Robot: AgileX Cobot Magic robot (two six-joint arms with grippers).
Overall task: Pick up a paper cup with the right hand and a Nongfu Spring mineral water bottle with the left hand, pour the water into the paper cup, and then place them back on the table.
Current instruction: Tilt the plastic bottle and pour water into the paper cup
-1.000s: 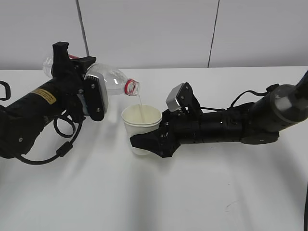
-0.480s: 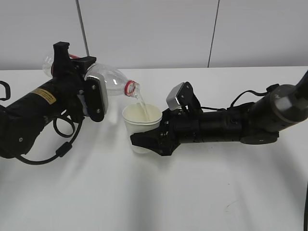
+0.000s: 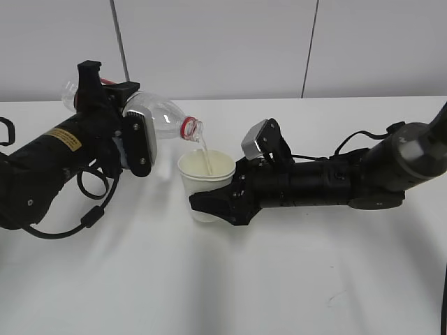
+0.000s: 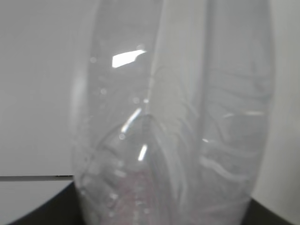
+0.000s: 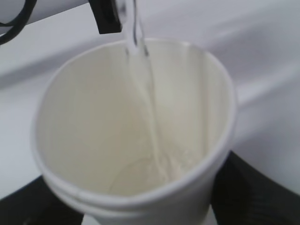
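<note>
My left gripper, on the yellow-stickered arm, is shut on the clear water bottle, tipped nearly level with its red-ringed mouth over the cup. The bottle fills the left wrist view. A thin stream of water falls into the off-white paper cup. My right gripper is shut on the cup's lower body and holds it upright near the white table. In the right wrist view the stream runs down the cup's inside and pools at its bottom.
A small dark scuff mark lies on the table at the front right. A black cable loop hangs under the left arm. A grey wall with vertical seams stands behind the table's far edge.
Little has moved. The bottle stays tipped over the cup and water keeps pouring; the stream now falls slightly straighter. Both arms hold their places.
</note>
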